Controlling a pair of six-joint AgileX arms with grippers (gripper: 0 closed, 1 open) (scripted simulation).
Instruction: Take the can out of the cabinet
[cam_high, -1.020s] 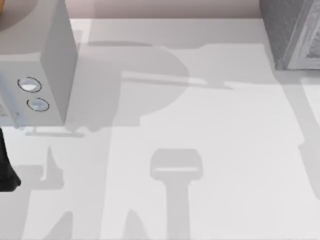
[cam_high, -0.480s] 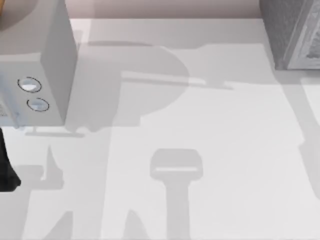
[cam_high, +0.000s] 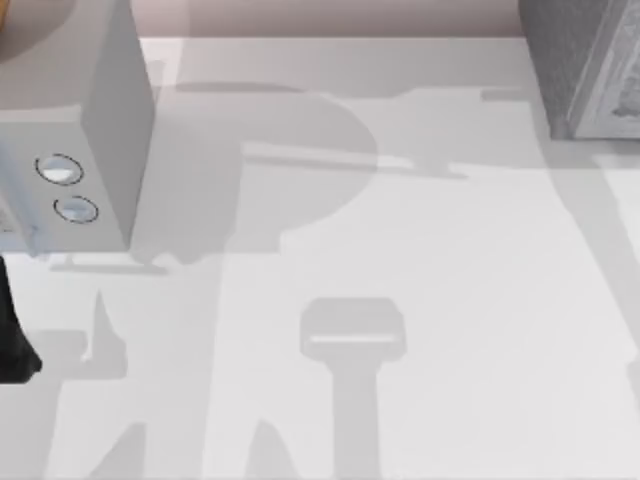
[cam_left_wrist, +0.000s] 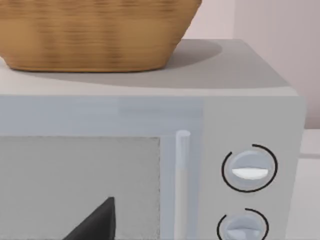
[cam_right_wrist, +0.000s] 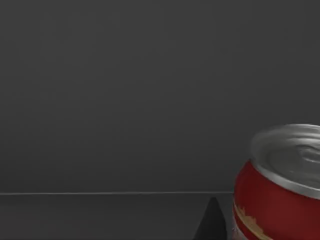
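Note:
The can (cam_right_wrist: 280, 190) is red with a silver lid and stands upright inside the dark cabinet (cam_right_wrist: 125, 100). One dark fingertip (cam_right_wrist: 212, 222) of my right gripper rises just beside the can, with a narrow gap between them. From above, the cabinet (cam_high: 580, 70) is the grey box at the table's far right corner. A dark part of my left arm (cam_high: 12, 335) sits at the table's left edge, and one dark fingertip (cam_left_wrist: 95, 225) of its gripper points at a microwave door.
A grey microwave (cam_high: 90, 110) with two round knobs (cam_left_wrist: 248, 170) stands at the far left, and a wicker basket (cam_left_wrist: 95, 35) rests on top of it. The white table (cam_high: 400, 250) between microwave and cabinet carries shadows.
The arm shadow at the table's right edge has slid further right, and a small shadow has appeared next to the cabinet. My left arm has stayed where it was.

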